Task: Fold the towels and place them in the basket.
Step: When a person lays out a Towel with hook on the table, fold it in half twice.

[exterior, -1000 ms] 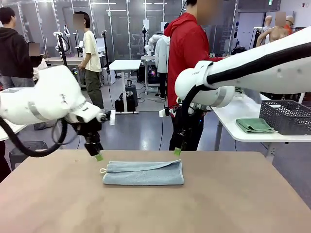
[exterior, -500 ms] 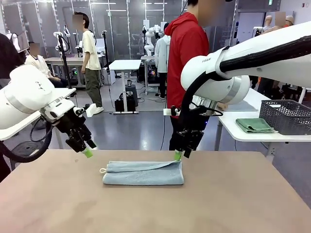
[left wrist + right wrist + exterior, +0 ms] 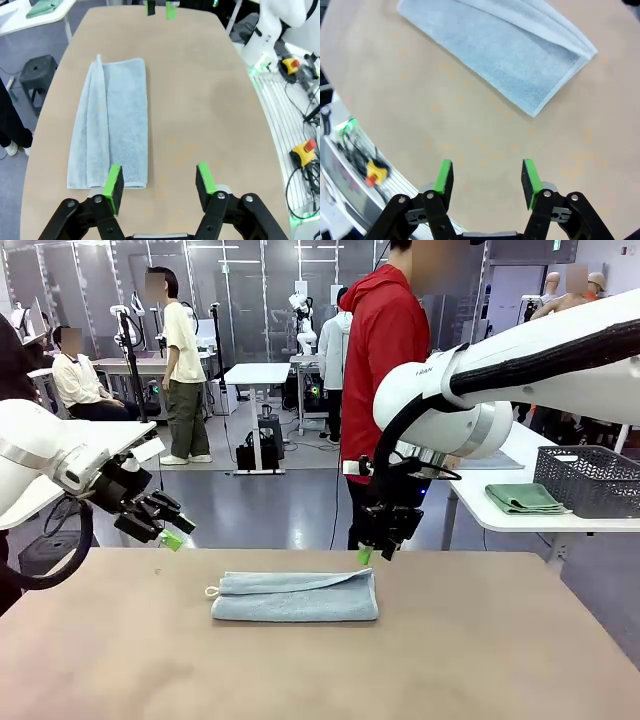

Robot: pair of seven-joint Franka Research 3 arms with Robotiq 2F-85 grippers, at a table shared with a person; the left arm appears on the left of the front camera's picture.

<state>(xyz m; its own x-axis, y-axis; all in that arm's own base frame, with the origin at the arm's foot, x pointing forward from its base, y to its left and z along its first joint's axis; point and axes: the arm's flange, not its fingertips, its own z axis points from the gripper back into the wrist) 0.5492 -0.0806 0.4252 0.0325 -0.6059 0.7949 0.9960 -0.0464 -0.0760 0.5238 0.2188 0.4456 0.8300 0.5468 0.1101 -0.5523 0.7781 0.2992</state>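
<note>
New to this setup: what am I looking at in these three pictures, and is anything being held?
Two white robot arms work at a brown table. The wide picture comes from a fixed camera between them, facing a person in red across the table. The other two come from cameras on each wrist, looking past that arm's green-padded fingers. A folded grey-blue towel lies on the table. The left gripper and right gripper both stand open, holding nothing. On a white side table sit a dark mesh basket and, beside it, a folded green towel.
</note>
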